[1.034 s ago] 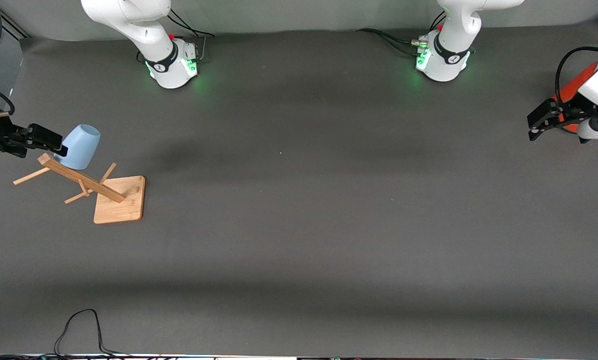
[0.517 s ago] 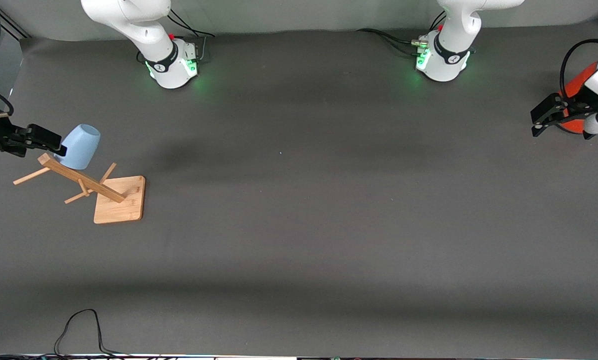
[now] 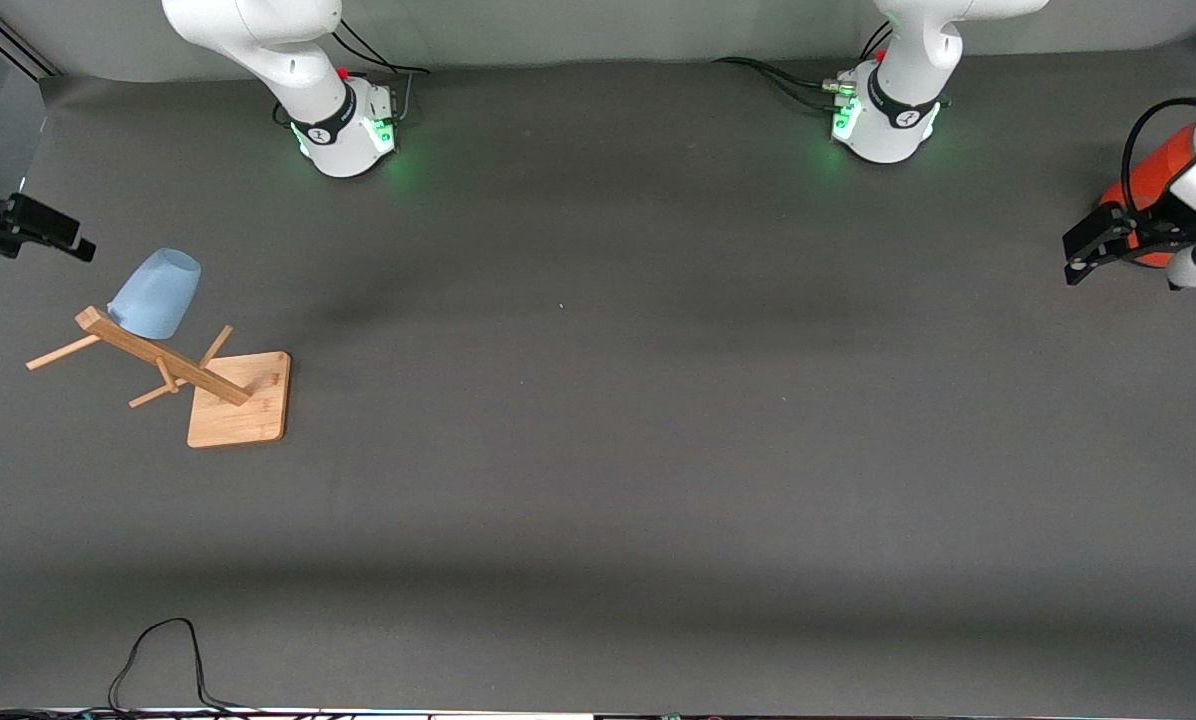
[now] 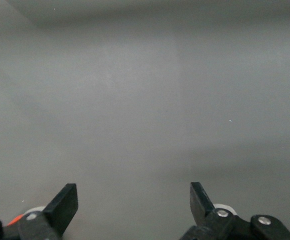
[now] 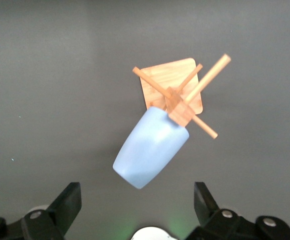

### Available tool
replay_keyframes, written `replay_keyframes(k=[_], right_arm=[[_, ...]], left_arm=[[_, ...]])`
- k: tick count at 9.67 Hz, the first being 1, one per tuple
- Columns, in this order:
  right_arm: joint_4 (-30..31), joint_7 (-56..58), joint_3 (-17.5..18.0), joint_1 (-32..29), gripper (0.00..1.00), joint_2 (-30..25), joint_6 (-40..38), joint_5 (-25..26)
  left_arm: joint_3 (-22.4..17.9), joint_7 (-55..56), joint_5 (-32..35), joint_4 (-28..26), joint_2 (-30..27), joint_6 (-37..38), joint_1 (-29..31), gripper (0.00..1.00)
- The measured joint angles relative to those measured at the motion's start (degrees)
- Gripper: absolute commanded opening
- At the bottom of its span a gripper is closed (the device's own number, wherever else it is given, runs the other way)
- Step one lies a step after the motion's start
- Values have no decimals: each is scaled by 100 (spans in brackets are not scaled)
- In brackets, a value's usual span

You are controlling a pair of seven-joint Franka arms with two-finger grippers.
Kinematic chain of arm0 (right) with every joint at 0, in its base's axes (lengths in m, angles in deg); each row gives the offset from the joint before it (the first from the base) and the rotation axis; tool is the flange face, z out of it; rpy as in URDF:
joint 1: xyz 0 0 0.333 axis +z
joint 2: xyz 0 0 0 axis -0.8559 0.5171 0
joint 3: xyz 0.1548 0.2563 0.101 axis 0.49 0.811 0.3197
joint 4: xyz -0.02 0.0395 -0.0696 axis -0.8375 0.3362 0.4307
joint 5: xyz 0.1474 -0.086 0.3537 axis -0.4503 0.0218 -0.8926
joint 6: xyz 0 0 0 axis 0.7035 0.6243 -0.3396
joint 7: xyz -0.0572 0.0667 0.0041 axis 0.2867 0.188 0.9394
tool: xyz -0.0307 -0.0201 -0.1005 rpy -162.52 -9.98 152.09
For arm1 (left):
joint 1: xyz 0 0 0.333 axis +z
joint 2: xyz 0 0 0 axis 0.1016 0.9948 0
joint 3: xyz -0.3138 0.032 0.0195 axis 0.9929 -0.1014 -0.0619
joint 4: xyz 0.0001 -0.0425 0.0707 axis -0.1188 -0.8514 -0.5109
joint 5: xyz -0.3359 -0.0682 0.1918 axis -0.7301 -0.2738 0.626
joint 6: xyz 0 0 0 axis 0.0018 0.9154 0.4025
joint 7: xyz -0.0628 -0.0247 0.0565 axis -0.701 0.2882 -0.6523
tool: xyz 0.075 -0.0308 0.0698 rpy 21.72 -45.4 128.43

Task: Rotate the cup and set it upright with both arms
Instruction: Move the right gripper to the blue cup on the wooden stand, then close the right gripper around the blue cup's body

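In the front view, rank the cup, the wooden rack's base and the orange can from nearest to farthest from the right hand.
1. Cup, hung mouth-down on the rack, just below the right hand in the view.
2. Rack base, nearer the camera than the cup.
3. Orange can, at the left arm's end of the table by the left hand.

Matte plastic cup (image 3: 156, 293) (pale wood rack (image 3: 220, 392))

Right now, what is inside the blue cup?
A peg of the wooden rack goes into the cup, hung mouth-down. The peg's end inside is covered.
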Motion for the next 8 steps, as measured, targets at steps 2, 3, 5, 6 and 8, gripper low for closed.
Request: replay_keyframes(k=[2,3,5,6,8], right_arm=[[101,-1318,5,4,100,-49,0,0],[105,-2062,7,5,100,-49,0,0],[177,-2949,7,5,100,-48,9,3],[279,-3060,7,4,100,-42,64,6],[618,-3126,-4,-1,100,-27,395,11]], left_arm=[[-14,-5,5,120,166,229,65,100],[-20,-6,5,123,228,231,80,100],[-20,-6,5,139,276,309,85,100],[-21,-7,4,168,276,383,92,100],[-22,-33,3,198,276,408,150,100]])
